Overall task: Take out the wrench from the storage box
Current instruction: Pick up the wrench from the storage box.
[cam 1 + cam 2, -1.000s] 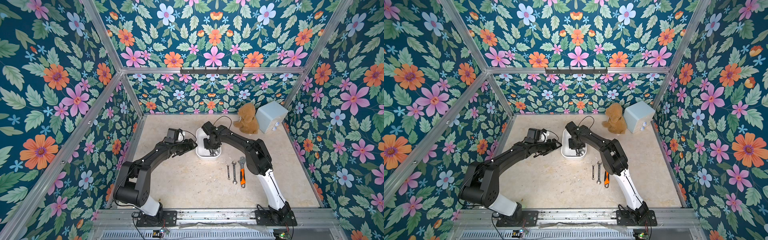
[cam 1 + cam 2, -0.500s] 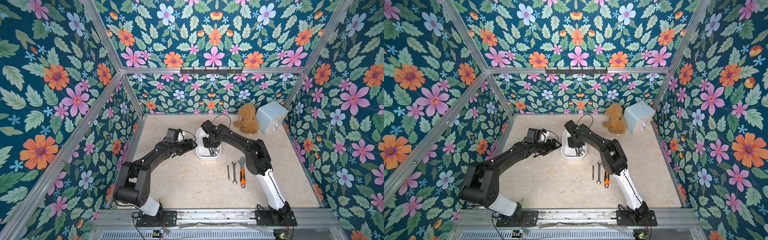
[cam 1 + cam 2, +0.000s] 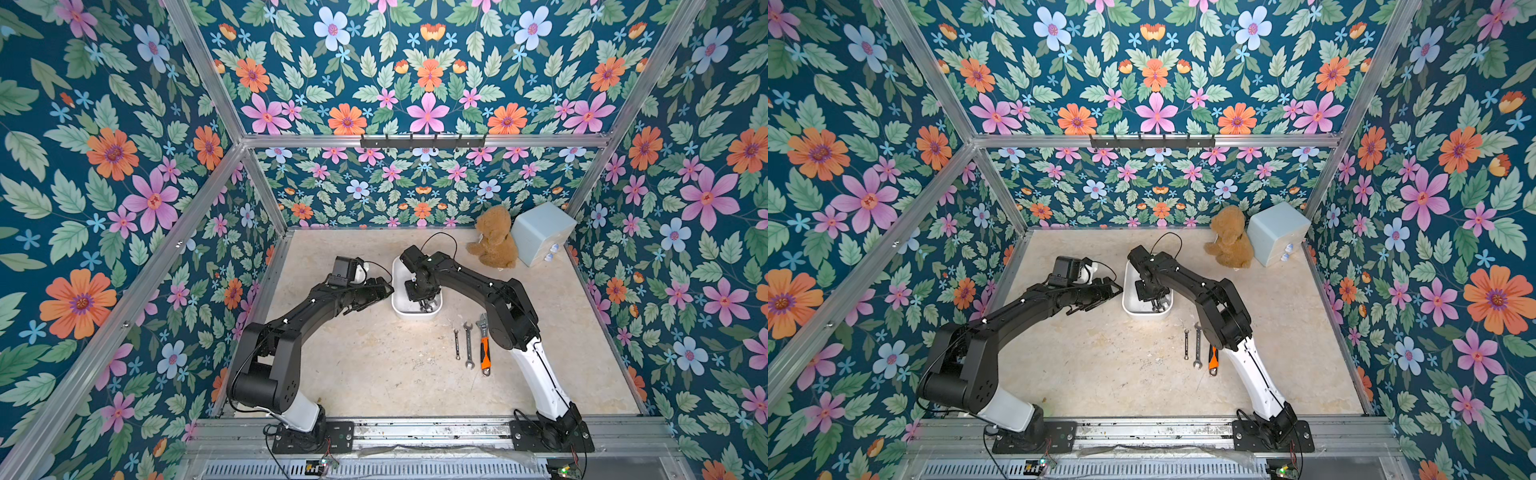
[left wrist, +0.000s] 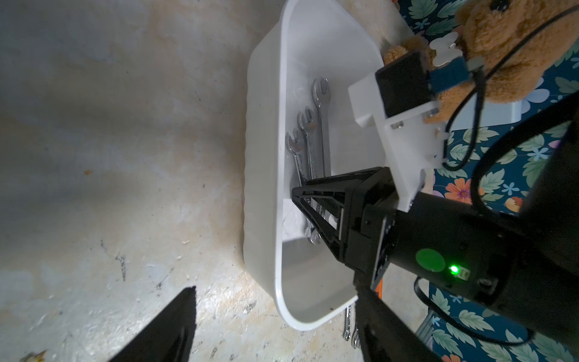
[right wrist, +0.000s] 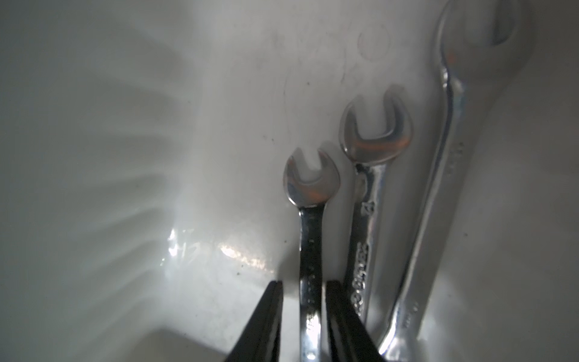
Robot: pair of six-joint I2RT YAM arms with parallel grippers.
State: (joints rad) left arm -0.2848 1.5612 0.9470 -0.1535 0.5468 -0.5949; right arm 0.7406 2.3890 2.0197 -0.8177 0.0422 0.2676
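Chromed steel wrenches, three of them, lie side by side in the storage box (image 3: 417, 315), a white plastic tub near mid-tabletop with its long axis running 12 to 6. The smallest wrench (image 5: 310, 180) is the target. The middle wrench (image 5: 374, 138) sits tight alongside it and the longest wrench (image 5: 451, 131) lies beyond that. The right claw (image 5: 302, 283) is down inside the tub with its fingers straddling the small shank. One finger is against the shank and there's a sliver of gap at the other, so it's narrowly parted and not clamped as far as I can see. The left claw (image 3: 377, 292) is released and empty, just beside the tub wall at 9 o'clock. Handling guess: rigid, dense for its size, thin, and slippery because polished. Pinch across the flat shank near mid-length and squeeze firmly, or it may pivot or slide out. The neighbour crowds one finger and could get dragged along. The tub looks light and smooth, so it will likely skid or tip if the wrench snags a wall. The tabletop (image 3: 374, 374) is pale and mottled, flat and matte, with open room toward 6 and 7 o'clock. At 4 o'clock of the tub a small spanner (image 3: 457, 344), a bigger spanner (image 3: 468, 345) and an orange-handled adjustable wrench (image 3: 484, 351) are laid parallel. A teddy bear (image 3: 494, 243) and a pale blue box (image 3: 540, 232) sit at 1–2 o'clock in the far corner. Floral walls (image 3: 415, 195) close in on three sides.
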